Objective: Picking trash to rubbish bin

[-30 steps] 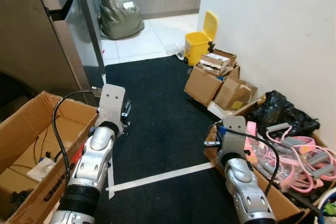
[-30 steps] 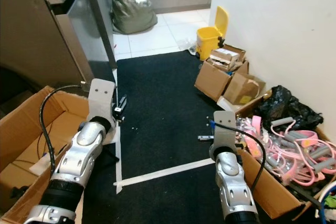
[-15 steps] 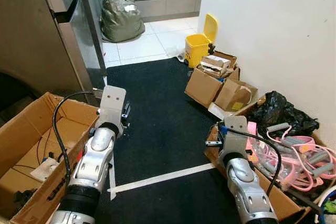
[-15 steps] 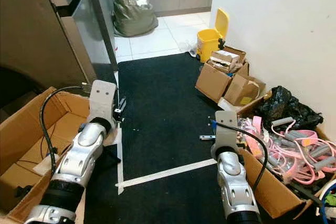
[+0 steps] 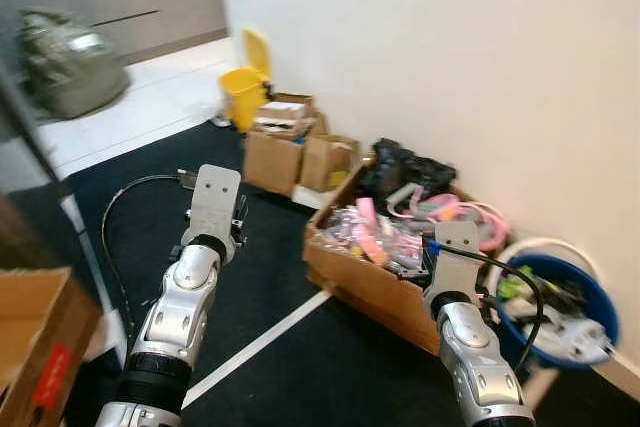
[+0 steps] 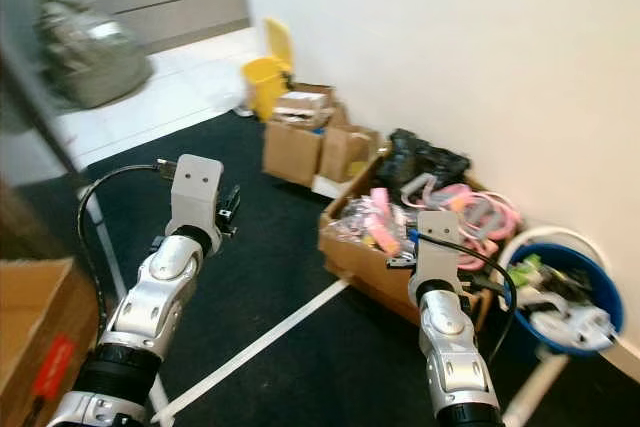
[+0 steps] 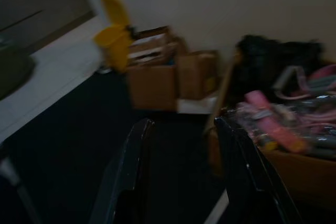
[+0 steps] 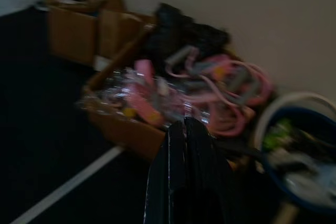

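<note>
Along white wall, head views: small yellow plastic rubbish bin (image 5: 243, 97) by pale tiles, brown cardboard boxes (image 5: 296, 154) beside it, open box of pink tubing (image 5: 395, 237), blue round tub (image 5: 558, 307). Black carpet (image 5: 270, 257) below both arms.
Left wrist view: left end effector (image 7: 184, 177) fingers spread apart, empty.
Right wrist view: right end effector (image 8: 185, 174) fingers pressed together, holding nothing, aimed at pink tubing box.

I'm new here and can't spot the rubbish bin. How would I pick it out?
Follow the white wall toward the tiled floor. Past the row of cardboard boxes stands the small bin. It is the one bright yellow thing there, with its lid tipped up.
</note>
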